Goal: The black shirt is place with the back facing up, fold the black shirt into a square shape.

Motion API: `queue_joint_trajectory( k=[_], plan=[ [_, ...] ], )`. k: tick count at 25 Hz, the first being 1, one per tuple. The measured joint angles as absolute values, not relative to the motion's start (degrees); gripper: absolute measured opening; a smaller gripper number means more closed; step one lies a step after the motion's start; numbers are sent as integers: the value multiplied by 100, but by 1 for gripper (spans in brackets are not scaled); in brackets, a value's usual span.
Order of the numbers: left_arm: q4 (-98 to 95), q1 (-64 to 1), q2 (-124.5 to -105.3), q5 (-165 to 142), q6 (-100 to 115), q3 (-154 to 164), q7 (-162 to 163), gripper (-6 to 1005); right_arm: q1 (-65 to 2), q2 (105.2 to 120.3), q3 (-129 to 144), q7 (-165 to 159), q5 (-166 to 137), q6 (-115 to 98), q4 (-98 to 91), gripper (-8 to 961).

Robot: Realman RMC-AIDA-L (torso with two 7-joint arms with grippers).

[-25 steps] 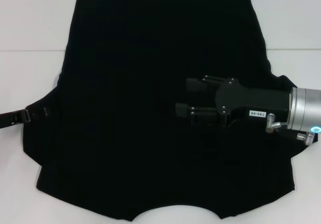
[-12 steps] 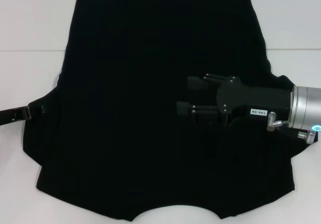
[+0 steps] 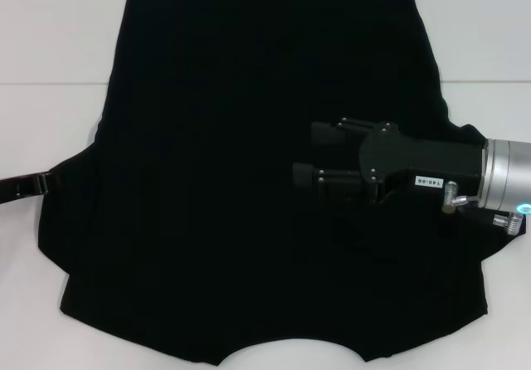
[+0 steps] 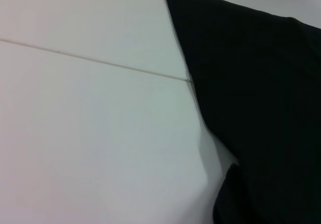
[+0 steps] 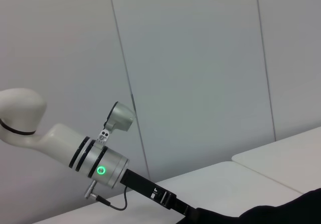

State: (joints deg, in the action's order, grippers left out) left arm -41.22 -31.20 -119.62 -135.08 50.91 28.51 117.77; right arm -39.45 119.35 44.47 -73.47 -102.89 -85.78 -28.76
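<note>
Black shirt (image 3: 232, 179) spread flat on white table (image 3: 50, 71); right gripper (image 3: 303, 154) above it, fingers apart; left gripper (image 3: 37, 185) at sleeve edge, state unclear

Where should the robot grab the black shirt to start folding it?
Probably by a sleeve, at its outer edge. The black shirt lies flat on the white table, and both sleeves stick out sideways, so a thin edge is reachable there. The left gripper is at the left sleeve's edge. The right gripper hovers over the middle, where flat cloth gives little to pinch.
</note>
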Motion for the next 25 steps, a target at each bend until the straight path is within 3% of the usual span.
queue_joint_trajectory(
  k=[6, 9, 25],
  plan=[
    [-4120, -3120, -11962, -13508, 5010, 2855, 11768, 94, -3947, 11952, 4373, -7347, -10281, -8544, -2867, 848],
    [-4130, -3119, -11962, -13508, 4937, 2856, 11768, 27, -3957, 11960, 4313, -7347, -10281, -8535, -2840, 848],
    [-4261, -3067, -11936, -13511, 4648, 2765, 11742, 28, -3994, 11989, 4308, -7348, -10128, -8385, -2804, 849]
  ],
)
